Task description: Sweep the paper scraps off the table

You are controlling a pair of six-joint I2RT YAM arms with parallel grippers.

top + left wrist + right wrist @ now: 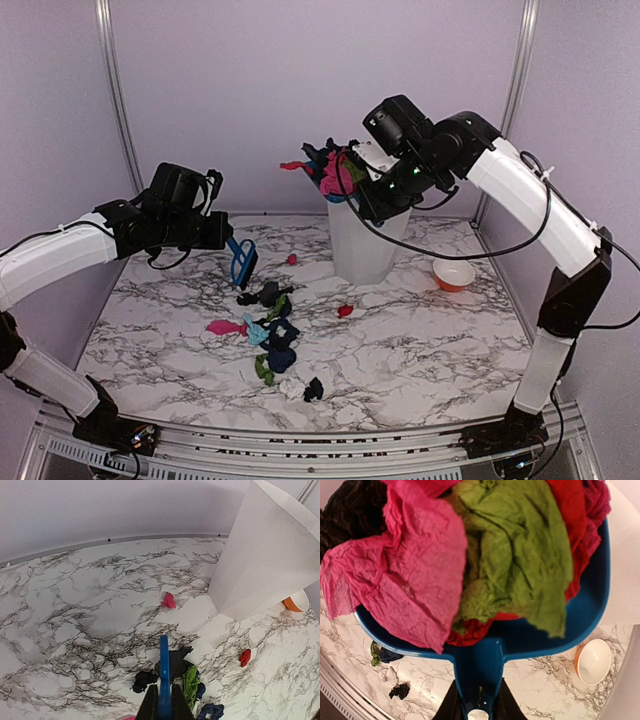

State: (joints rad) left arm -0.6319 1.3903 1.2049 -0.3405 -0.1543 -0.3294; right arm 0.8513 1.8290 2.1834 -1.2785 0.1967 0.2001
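Closest to the arm bases, on the marble table (430,350), a black scrap (314,388) lies beside a white one, just in front of the main heap of paper scraps (272,335). The heap is a loose strip of black, dark blue, green, light blue and pink bits that overlap too much for an exact count, roughly ten. Just behind the far end of that heap hangs the left gripper (162,707), its fingers pressed together on the handle of one blue brush (163,670). The brush head points down at the nearest black and green bits; whether it touches the table cannot be told. To the right of the heap one red scrap (345,311) lies alone, and farther back one pink scrap (292,259) sits by itself near the base of a single tall white bin (368,245). One orange bowl (454,274) with a white inside stands to the right of the bin. Above the bin's mouth, well apart from the heap, the right gripper (477,705) pinches the handle of one blue dustpan (585,615), which is loaded with pink, green, red and black paper.
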